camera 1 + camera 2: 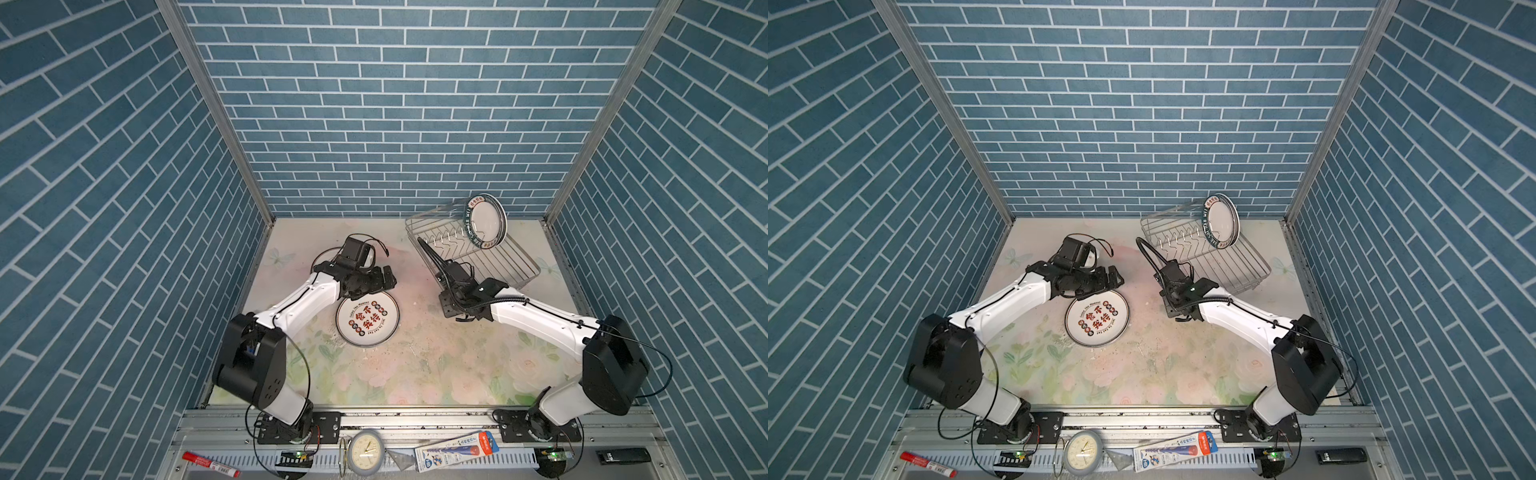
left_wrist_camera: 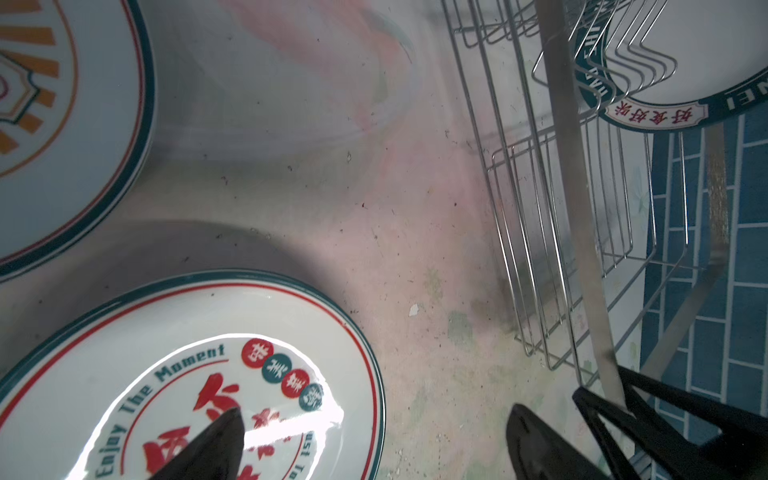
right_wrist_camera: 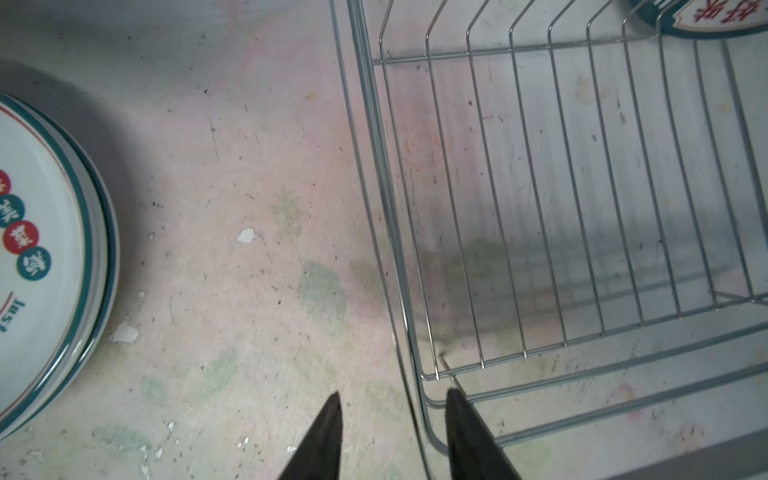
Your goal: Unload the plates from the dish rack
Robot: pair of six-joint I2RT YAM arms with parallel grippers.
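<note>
Your L gripper [image 2: 376,411] gapes wide over a plate [image 2: 187,374]; R gripper [image 3: 392,392], jaws apart, released, straddles dish rack [image 3: 540,199] rim.

The round white ceramic plate [image 1: 367,318] lying flat at eight o'clock from the silver wire dish rack [image 1: 505,262] carries big red characters. It also has rows of small red and dark green dots, dark green lettering, a thin red line and a dark green edge. The upright white plate [image 1: 487,220] has a broad dark green rim with white letters and a white label of red characters. My left wrist view shows a sunburst white plate [image 2: 83,166] with orange rays, an orange ring and a green edge. The pale table [image 1: 415,374] is printed with pink roses and green leaves. The tiled walls [image 1: 374,104] are blue brick with white joints. My left arm [image 1: 299,307] and right arm [image 1: 540,320] are white with black joints.
</note>
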